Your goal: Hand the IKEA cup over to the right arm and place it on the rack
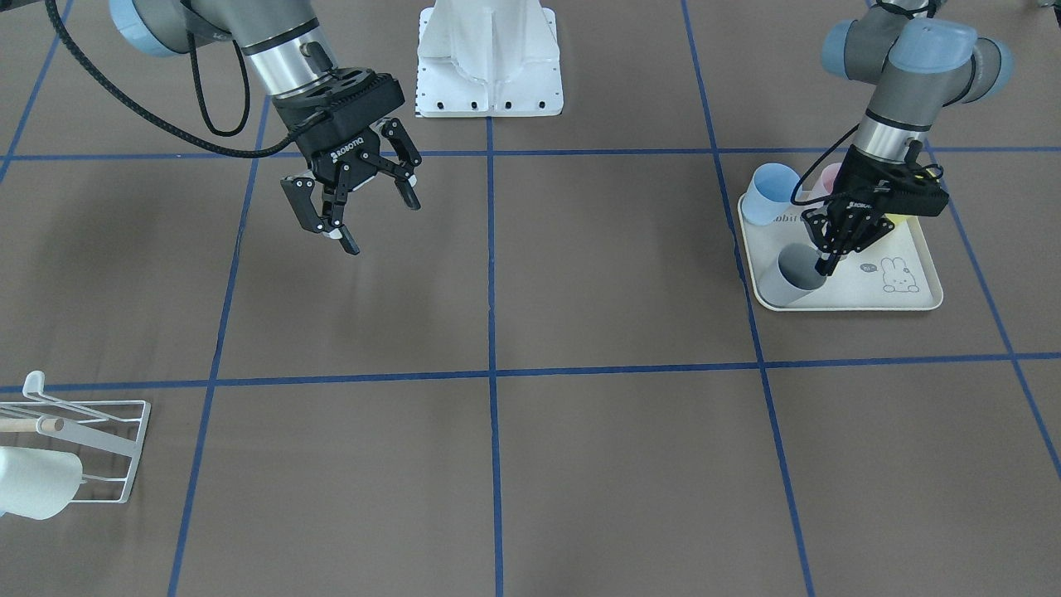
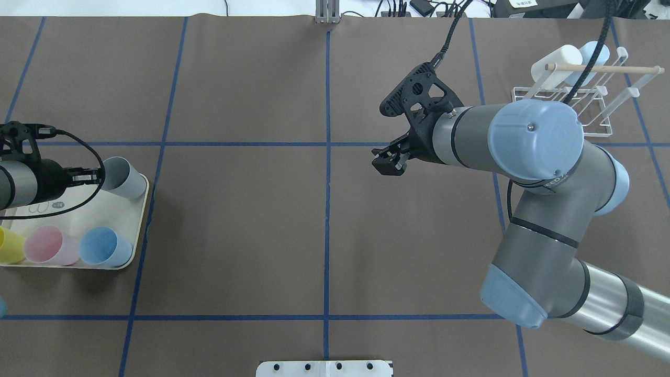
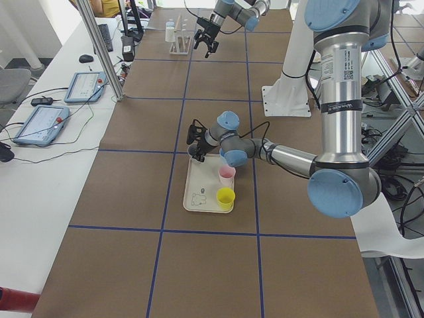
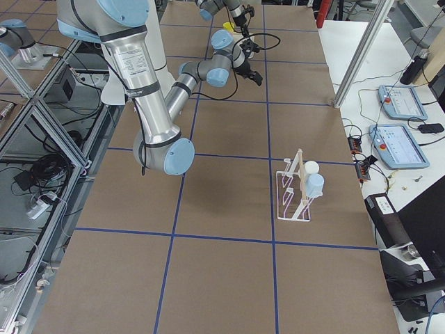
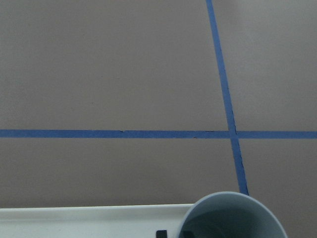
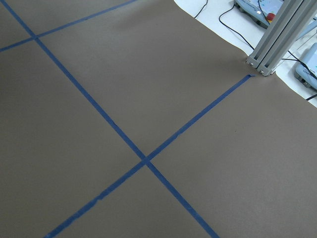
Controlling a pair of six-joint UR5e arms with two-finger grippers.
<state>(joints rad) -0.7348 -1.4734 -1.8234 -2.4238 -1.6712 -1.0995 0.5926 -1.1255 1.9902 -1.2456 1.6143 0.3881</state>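
Observation:
A grey IKEA cup (image 1: 797, 272) stands upright at a corner of the cream rabbit-printed tray (image 1: 845, 305). My left gripper (image 1: 826, 264) reaches down onto its rim, one finger inside and one outside, the jaws narrowed on the cup wall. In the left wrist view the cup's rim (image 5: 233, 213) fills the bottom edge. The right arm (image 2: 534, 141) hovers above mid-table, its gripper (image 1: 377, 228) open and empty. The white wire rack (image 2: 586, 104) stands at the far right corner and carries a white cup (image 2: 557, 57) and a light-blue cup (image 2: 594, 55).
Also on the tray (image 2: 120, 230) stand a yellow cup (image 2: 8, 245), a pink cup (image 2: 49, 245) and a blue cup (image 2: 102, 246). The white robot base (image 1: 489, 58) sits at the table's edge. An aluminium post (image 2: 327, 10) stands at the far edge.

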